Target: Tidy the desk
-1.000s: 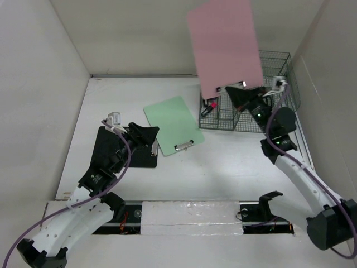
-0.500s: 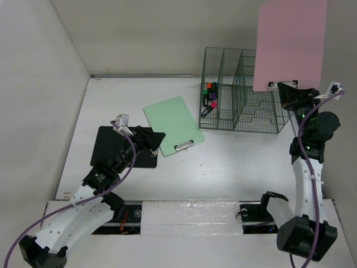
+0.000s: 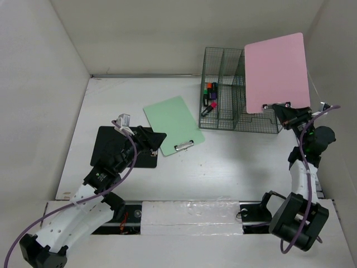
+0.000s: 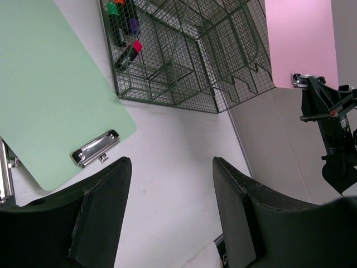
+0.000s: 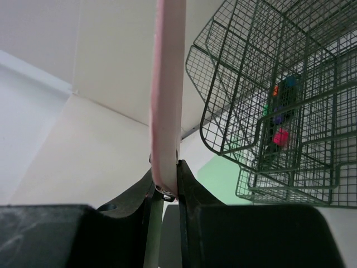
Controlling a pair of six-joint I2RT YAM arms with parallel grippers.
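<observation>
The white desk [image 3: 234, 162] carries a green clipboard [image 3: 173, 124] at its middle, also in the left wrist view [image 4: 50, 100], and a black clipboard [image 3: 111, 146] to its left. My right gripper [image 3: 280, 110] is shut on the clip end of a pink clipboard [image 3: 277, 71], seen edge-on in the right wrist view [image 5: 167, 89], and holds it upright in the air over the right end of the green wire rack [image 3: 226, 89]. My left gripper [image 3: 156, 139] is open and empty, hovering between the black and green clipboards.
The rack's left compartment holds several coloured markers [image 3: 210, 98], also seen in the left wrist view [image 4: 125, 33]. White walls [image 3: 50, 84] border the desk on the left, back and right. The arm bases sit at the near edge.
My right arm swung the pink clipboard from above the rack's left side to the right, then lowered it a little toward the rack's right end. The left gripper barely moved.
</observation>
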